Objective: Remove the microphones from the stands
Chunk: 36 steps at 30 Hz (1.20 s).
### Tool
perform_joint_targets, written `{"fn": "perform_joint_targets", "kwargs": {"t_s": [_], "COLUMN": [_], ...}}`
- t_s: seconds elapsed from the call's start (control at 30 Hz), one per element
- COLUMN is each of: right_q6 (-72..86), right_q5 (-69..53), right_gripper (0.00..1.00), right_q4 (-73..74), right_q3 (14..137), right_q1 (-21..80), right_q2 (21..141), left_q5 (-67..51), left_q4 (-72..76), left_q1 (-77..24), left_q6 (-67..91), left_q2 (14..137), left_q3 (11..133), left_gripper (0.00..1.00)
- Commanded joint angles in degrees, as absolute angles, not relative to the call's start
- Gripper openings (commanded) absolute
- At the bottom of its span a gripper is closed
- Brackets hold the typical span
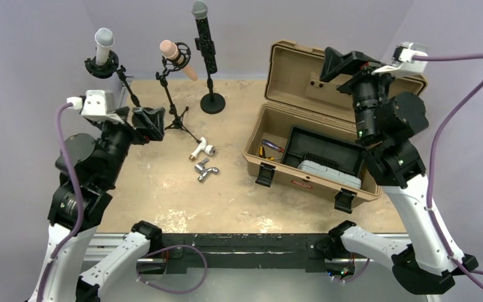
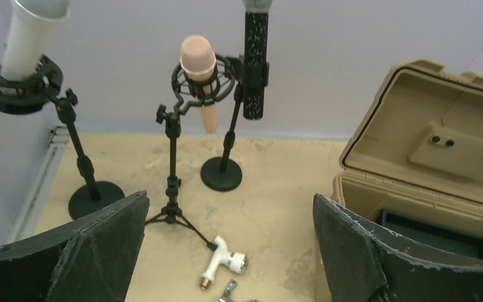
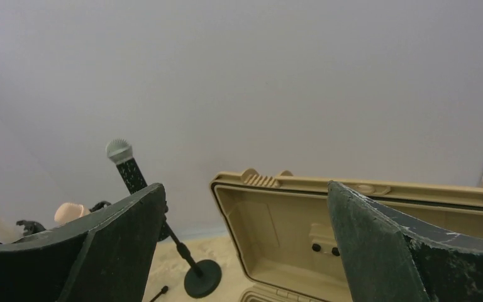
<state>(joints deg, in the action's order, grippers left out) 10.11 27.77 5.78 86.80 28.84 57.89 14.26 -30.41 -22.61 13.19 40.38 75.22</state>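
Your left tool (image 1: 148, 123) is spread wide, with nothing between its dark, rough-faced fingers (image 2: 100, 251), whose edges look chipped and pale. It hovers over the left part of the counter (image 1: 163, 189), a beige, mottled, scuffed surface, and faces the far wall.

Just beyond it is the tripod stand (image 2: 173, 189), its thin black legs splayed. It holds the pink microphone (image 2: 199, 69) in a ring-shaped shock mount, smooth rounded head up and slightly tilted. To its left the white microphone (image 2: 28, 31), a matte tapered cylinder, sits in another black ring mount on the left stand (image 2: 85, 170), which has a flat round base. To the right of the tripod, the black microphone (image 2: 255, 63), with a speckled body and grey mesh head, stands upright, clipped to the disc stand (image 2: 221, 174). All three microphones are seated in their stands at the far left of the counter.

Near the tripod's feet lie a white plastic fitting (image 1: 202, 149) and a shiny chrome fitting (image 1: 206, 171).

Your right tool (image 1: 343, 63) is raised high at the far right, likewise spread and empty. Below it the tan hard-plastic case (image 1: 308, 82) sits with its lid open, with a black tray (image 1: 324, 151) and a screwdriver (image 1: 270, 146) inside.
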Motion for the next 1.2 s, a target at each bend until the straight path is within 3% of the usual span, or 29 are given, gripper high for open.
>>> {"fn": "perform_joint_targets", "kwargs": {"t_s": [0.0, 0.4, 0.63, 0.83, 0.93, 1.17], "right_q6": [12.02, 10.98, 16.08, 16.43, 15.56, 14.32], "right_q5": [23.09, -4.85, -18.66, -20.47, -20.57, -18.86], "right_gripper": [0.99, 0.99, 0.99, 0.98, 0.97, 0.97], "right_q4": [6.57, -3.8, -10.57, -10.73, -9.87, -8.81], "right_q3": [87.43, 72.92, 65.53, 63.49, 63.54, 63.05], "right_q1": [28.61, 28.65, 28.64, 28.65, 28.64, 28.65], "right_q2": [58.44, 56.13, 56.84, 58.01, 57.95, 56.24], "left_q5": [11.57, 10.24, 19.44, 27.38, 23.38, 13.92], "left_q4": [-31.03, -27.48, -27.06, -16.4, -8.89, -7.08], "left_q1": [-22.41, -22.37, -22.43, -21.61, -18.06, -8.81], "left_q6": [15.69, 19.97, 26.94, 26.49, 28.19, 37.21], "left_q2": [42.62, 47.77, 54.88, 57.14, 58.71, 67.06], "left_q3": [73.33, 64.3, 61.59, 55.27, 51.17, 52.1], "left_gripper": [1.0, 1.0, 1.0, 1.0, 1.0, 1.0]}}
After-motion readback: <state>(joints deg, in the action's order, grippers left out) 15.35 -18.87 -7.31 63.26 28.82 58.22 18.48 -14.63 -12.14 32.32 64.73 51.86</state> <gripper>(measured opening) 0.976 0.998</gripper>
